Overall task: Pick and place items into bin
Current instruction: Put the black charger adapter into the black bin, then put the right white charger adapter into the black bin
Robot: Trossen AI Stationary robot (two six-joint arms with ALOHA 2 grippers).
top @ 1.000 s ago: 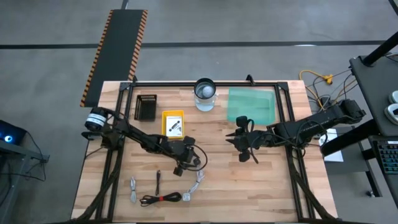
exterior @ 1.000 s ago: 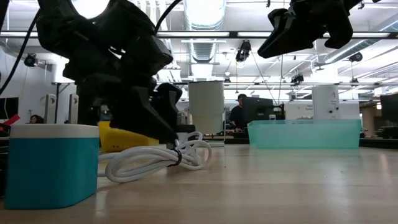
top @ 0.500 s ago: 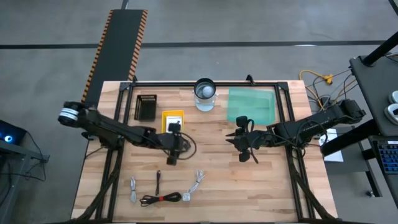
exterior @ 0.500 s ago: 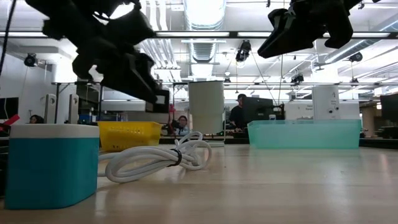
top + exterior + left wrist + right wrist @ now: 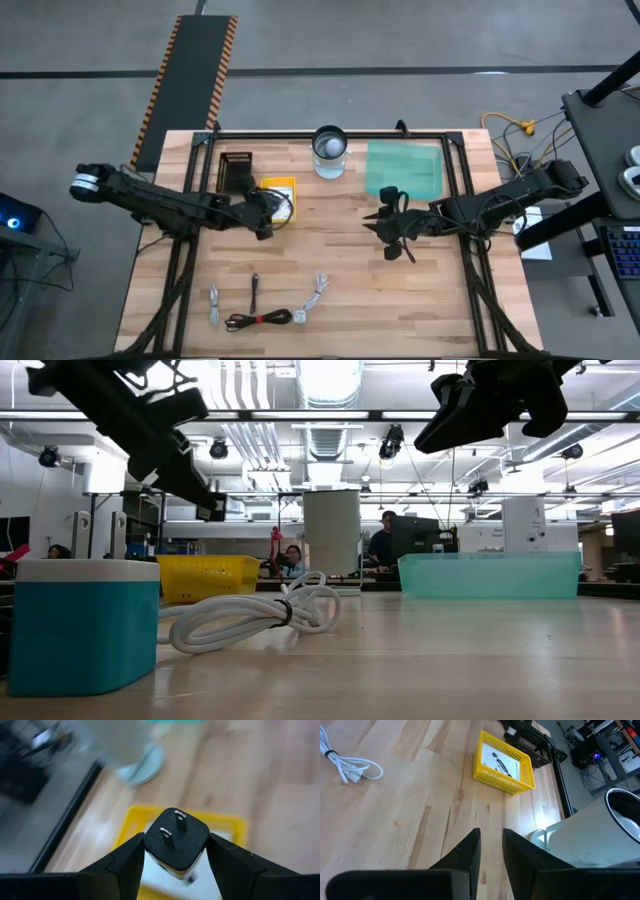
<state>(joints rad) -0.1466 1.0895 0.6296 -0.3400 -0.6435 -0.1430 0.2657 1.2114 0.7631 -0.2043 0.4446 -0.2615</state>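
My left claw [image 5: 175,851] is clamped on a small black plug adapter with two metal prongs [image 5: 176,838], held in the air over the yellow mesh basket [image 5: 279,192] on the wooden table [image 5: 340,290]. A white card printed with dark parts [image 5: 501,762] lies inside that basket. Nearer the table's front edge lie a coiled white cable [image 5: 319,287], a thin grey cable [image 5: 214,304], a small black stick [image 5: 254,292] and a black cable coil with a red tie [image 5: 262,319]. My right claw [image 5: 491,845] waits mid-table, fingers nearly together around nothing.
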